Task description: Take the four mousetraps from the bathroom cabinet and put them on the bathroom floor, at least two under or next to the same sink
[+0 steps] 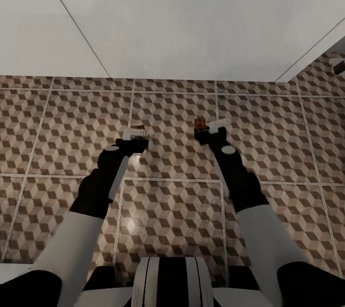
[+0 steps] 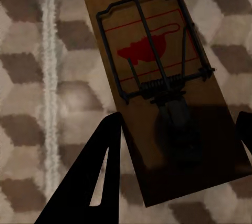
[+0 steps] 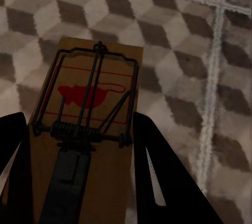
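— Where are the mousetraps?

— Two show, one per arm. The left one is a flat tan wooden board with dark wire spring and a red bait mark (image 2: pixel 157 77); it sits between the fingers of the left pincer (image 1: pixel 135 140), which is closed on the board's rear end, but its long axis runs out at a slant ahead of the fingers. The right mousetrap (image 3: pixel 86 124), of the same make, is clamped in the right pincer (image 1: pixel 205 130) the same way.

— And below them?

— The bathroom floor (image 1: pixel 172 106) of brown, beige and white cube-pattern tiles lies under both pincers, with the white wall (image 1: pixel 191 15) beyond.

— Which arm is nearer to setting down?

— Neither, by the look of it: both hang at like height, side by side, well apart. A sink cannot be made out.
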Robot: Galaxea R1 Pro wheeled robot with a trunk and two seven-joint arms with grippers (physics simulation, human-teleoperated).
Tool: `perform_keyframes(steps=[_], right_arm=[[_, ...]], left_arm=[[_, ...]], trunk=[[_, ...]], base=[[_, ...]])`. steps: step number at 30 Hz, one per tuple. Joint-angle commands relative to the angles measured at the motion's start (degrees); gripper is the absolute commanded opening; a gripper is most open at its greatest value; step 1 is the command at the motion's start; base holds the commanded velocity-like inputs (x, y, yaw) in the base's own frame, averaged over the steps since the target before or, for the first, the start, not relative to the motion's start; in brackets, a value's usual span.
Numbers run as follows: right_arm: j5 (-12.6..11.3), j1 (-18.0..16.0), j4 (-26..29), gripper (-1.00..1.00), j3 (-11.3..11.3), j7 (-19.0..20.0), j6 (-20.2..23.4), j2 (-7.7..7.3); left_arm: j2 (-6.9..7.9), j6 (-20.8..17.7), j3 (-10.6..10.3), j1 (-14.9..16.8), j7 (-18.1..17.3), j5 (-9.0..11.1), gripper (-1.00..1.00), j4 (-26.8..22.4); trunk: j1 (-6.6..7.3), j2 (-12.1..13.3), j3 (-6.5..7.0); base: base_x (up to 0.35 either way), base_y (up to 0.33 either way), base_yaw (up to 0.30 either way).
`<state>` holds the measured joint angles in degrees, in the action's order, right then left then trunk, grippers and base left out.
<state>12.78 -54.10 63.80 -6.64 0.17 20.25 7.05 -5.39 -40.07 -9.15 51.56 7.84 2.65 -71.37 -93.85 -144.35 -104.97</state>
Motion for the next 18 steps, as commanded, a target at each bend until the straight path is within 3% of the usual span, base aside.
perform_keyframes(steps=[1, 8, 11, 18], right_arm=[[0.32, -0.78, -0.75, -1.0, -0.04, 0.08, 0.37, -0.01], [0.32, -3.4, -3.07, -1.0, -0.04, 0.03, 0.49, -0.01], [0.32, -6.28, -5.33, -1.0, -0.04, 0.01, 0.54, 0.05], [0.3, -11.96, -11.97, -1.0, -0.04, 0.01, 0.49, 0.14]], left_arm=[[-0.05, -0.24, -0.08, 1.41, 0.41, 0.2, -1.0, 1.51], [-0.24, -0.19, -0.03, 6.06, 0.59, 0.16, -1.0, 4.67], [-0.2, -0.22, 0.0, 8.04, 1.65, 0.16, -1.0, 6.28], [-0.26, -0.18, 0.08, 15.16, 2.97, 0.21, -1.0, 15.67]], trunk=[[0.01, -0.01, -0.03], [0.01, -0.01, -0.03], [0.01, -0.01, -0.03], [0.01, -0.01, -0.03]], base=[[0.0, 0.0, 0.0], [0.0, 0.0, 0.0], [0.0, 0.0, 0.0], [0.0, 0.0, 0.0]])
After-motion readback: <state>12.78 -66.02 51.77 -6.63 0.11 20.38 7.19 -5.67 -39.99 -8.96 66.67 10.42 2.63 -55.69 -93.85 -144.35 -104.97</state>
